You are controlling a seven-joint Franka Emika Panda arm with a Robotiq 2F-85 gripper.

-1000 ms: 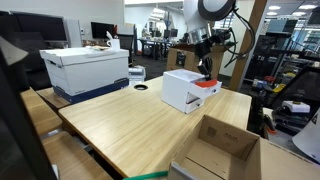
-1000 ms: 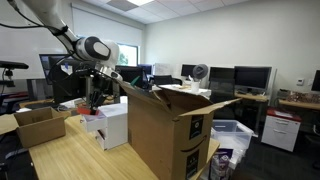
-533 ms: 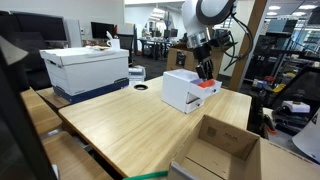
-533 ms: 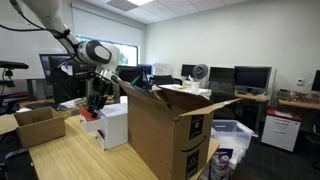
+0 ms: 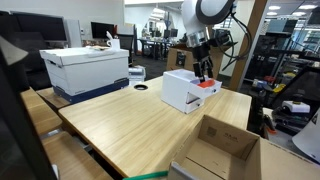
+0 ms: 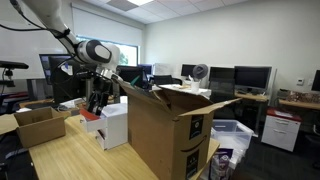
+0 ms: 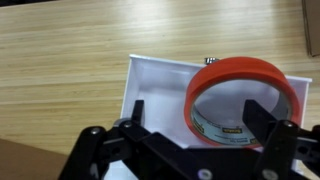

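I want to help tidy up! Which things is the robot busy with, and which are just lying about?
Busy with:
gripper, open over the tape
tape, orange
white box under the tape

Lying about:
low cardboard box
tall cardboard box
file box

office — white wall, row of monitors, pale wooden table.
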